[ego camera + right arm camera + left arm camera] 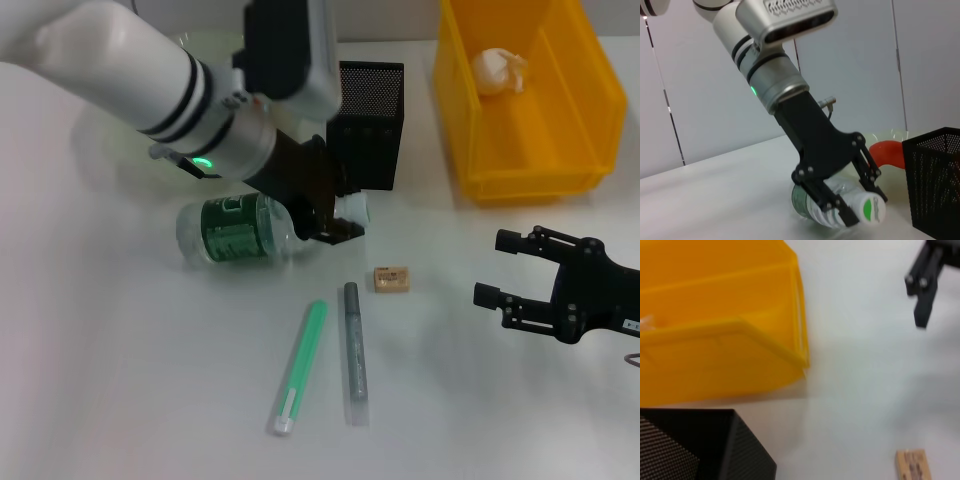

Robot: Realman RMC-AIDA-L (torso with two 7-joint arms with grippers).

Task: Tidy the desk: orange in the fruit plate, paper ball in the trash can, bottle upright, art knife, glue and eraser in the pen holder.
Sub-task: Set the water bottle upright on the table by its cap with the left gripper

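the left gripper (852,202) has its jaws closed around the neck of the bottle (235,230), lying on the desk (150,400) beside the pen holder (368,125). the right gripper (500,270) hovers apart, jaws spread and empty.

Head looks down; wrists sit low, perhaps sharing the pen holder (368,122).

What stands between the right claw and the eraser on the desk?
Nothing visible. The right claw hovers open beside the eraser, with only bare desk between them. The left claw is nearer the eraser, closed around the neck of the lying bottle.
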